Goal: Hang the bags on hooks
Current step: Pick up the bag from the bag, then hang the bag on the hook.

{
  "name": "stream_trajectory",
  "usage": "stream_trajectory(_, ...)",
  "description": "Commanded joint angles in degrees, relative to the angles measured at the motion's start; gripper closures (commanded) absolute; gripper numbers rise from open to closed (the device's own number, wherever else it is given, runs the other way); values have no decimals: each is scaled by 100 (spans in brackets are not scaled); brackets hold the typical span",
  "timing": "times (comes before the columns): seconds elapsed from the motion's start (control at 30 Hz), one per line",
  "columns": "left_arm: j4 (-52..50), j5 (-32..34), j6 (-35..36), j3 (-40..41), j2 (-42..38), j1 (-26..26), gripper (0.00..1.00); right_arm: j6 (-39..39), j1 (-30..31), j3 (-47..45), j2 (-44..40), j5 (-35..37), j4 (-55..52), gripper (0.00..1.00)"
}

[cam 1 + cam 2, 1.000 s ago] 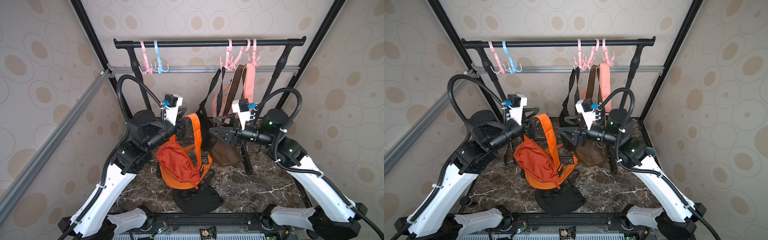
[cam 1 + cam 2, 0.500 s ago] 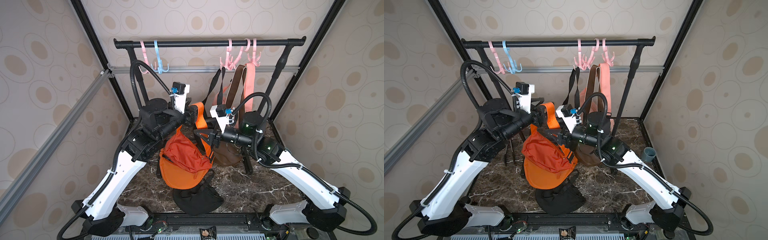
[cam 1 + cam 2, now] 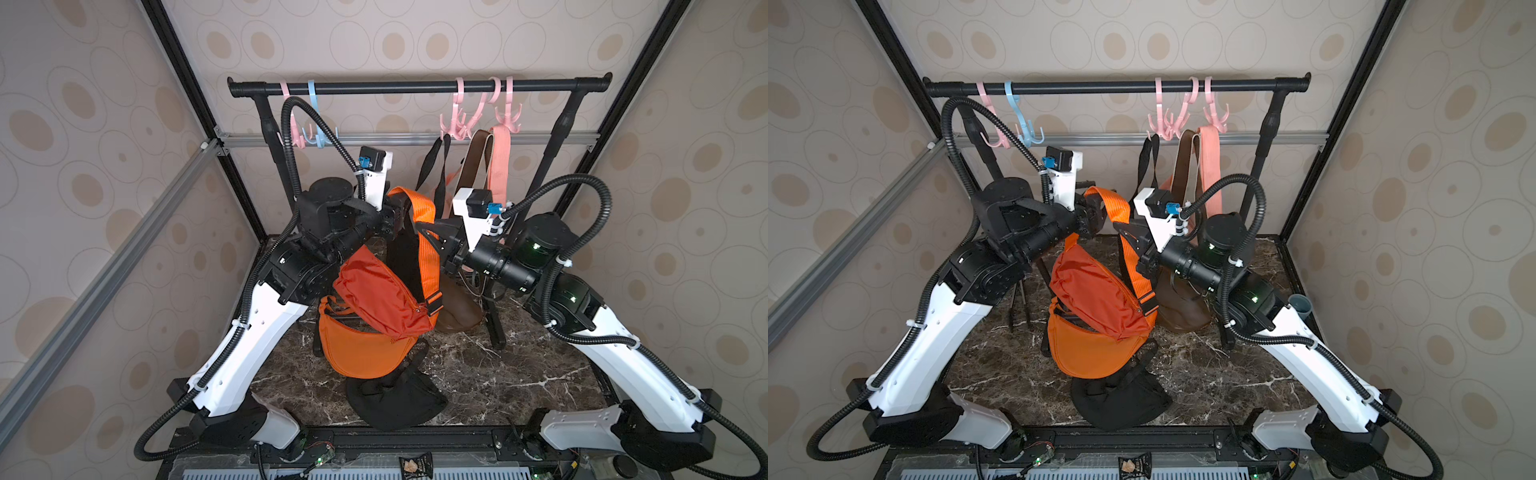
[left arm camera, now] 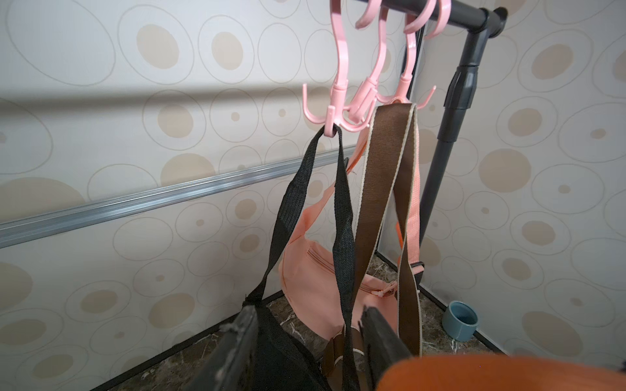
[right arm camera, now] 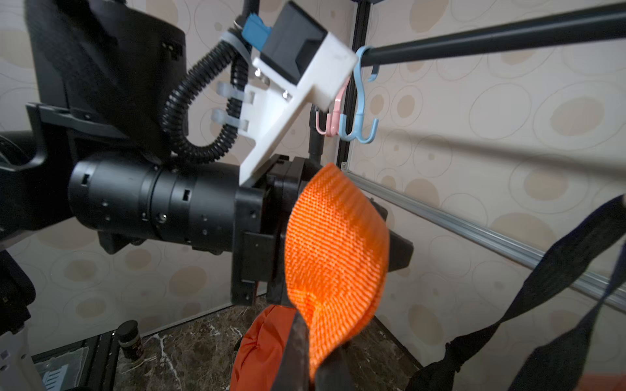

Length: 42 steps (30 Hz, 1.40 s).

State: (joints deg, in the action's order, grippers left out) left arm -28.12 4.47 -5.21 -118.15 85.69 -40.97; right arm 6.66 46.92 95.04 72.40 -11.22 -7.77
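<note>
The orange bag point(image 3: 382, 299) point(image 3: 1100, 299) hangs in mid-air by its orange strap point(image 3: 428, 249) point(image 5: 335, 243). The strap loops over my left gripper point(image 3: 399, 216) point(image 4: 305, 311), whose jaws stand half open on the strap. My right gripper point(image 3: 419, 227) point(image 5: 311, 355) is shut on the strap just below that loop. On the black rail point(image 3: 415, 87), a free blue hook point(image 3: 316, 137) point(image 5: 359, 128) hangs at the left end beside a pink one. At the right end, pink hooks point(image 3: 457, 124) point(image 4: 338, 115) carry other bags' straps.
A lighter orange bag point(image 3: 361, 353) and a black bag point(image 3: 395, 399) lie on the marble table below. A brown bag point(image 3: 457, 316), a pink bag point(image 4: 305, 270) and a black strap point(image 4: 338, 203) hang at the right. A blue cup point(image 4: 460, 320) sits in the corner.
My left gripper has lifted the strap higher, towards the rail. My right gripper has come in from the right and shut on the strap.
</note>
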Motion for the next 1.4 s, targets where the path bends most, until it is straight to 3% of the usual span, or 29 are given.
stream_trajectory(0.0,-361,417,352,-637,206,-32,100,455,-12,287,-164,253,-28,100)
stream_trajectory(0.17,-558,881,612,-1429,727,-32,100,594,-240,1168,143,210,-482,100)
stream_trajectory(0.37,-590,1290,926,-3005,1836,-21,100,559,-655,3096,1077,201,-1384,100)
stream_trajectory(0.6,729,1739,1485,-3129,2436,135,100,-150,-1578,5180,2194,-110,-2055,100)
stream_trajectory(0.73,964,1490,1369,-3604,2906,391,100,-525,-1987,5612,2522,-362,-1933,100)
stream_trajectory(1.0,1603,1230,1430,-3557,3162,815,100,-1557,-2875,6451,3386,-1210,-1472,100)
stream_trajectory(1.37,2546,1151,1965,-3584,3613,955,100,-1758,-3057,6521,3802,-1264,-947,100)
